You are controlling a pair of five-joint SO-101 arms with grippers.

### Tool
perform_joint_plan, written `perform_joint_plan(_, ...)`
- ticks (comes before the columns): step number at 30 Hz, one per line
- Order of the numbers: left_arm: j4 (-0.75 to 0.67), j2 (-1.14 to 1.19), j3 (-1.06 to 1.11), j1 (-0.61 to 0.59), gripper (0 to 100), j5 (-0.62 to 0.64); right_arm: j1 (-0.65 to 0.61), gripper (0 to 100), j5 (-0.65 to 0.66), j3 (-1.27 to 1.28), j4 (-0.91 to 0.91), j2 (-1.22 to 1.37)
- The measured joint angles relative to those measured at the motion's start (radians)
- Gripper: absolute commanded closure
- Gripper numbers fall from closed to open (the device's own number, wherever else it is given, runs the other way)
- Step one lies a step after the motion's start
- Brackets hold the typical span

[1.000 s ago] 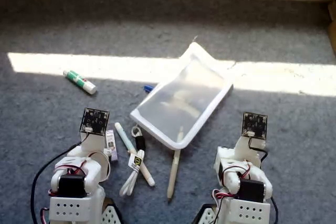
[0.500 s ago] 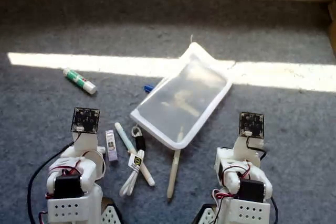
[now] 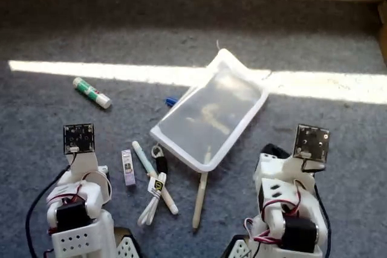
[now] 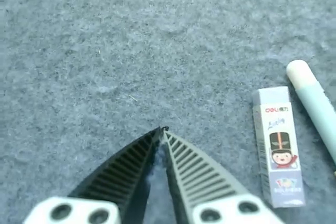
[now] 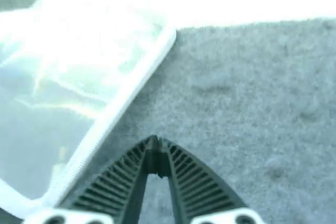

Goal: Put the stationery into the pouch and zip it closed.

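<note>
A translucent rectangular pouch with a white rim (image 3: 208, 113) lies flat on the grey carpet (image 3: 314, 40) at the middle of the high view, its long sides running from 7 to 1 o'clock. Faint shapes show through it, too vague to name.

A green-and-white glue stick (image 3: 91, 93) lies well apart from the pouch, at its 9 o'clock. A small lilac eraser box (image 3: 127, 167) sits at the pouch's 8 o'clock. Just beside the box is a pale mint pen with a cream cap (image 3: 144, 158). A white looped cord with a tag (image 3: 152, 200) lies at 7 o'clock. A cream pen (image 3: 200, 200) lies at 6 o'clock, and its upper end meets the pouch's rim. Whether it goes under or inside cannot be told.

The left pincer (image 4: 161, 132) hovers over bare carpet with its ribbed fingers pressed together at the tips, and it grips nothing. The eraser box (image 4: 277, 145) and the mint pen (image 4: 315, 103) lie near it.

The right pincer (image 5: 154, 150) is likewise pressed together and pinches nothing, just beside the pouch's (image 5: 68, 77) rim.
</note>
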Motion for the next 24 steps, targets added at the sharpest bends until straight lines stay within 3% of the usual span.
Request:
perform_joint_plan(11,-0.075,0.006,0.026,0.0,98,0.0,-0.176,99.4,-0.127,-0.233,0.0,0.021)
perform_joint_plan(18,-0.078,0.006,0.026,0.0,98,0.0,-0.284,99.4,-0.233,-0.422,0.005,0.325)
perform_joint_plan(24,-0.078,0.006,0.026,0.0,99,0.0,-0.493,99.1,-0.255,-0.52,0.028,0.511)
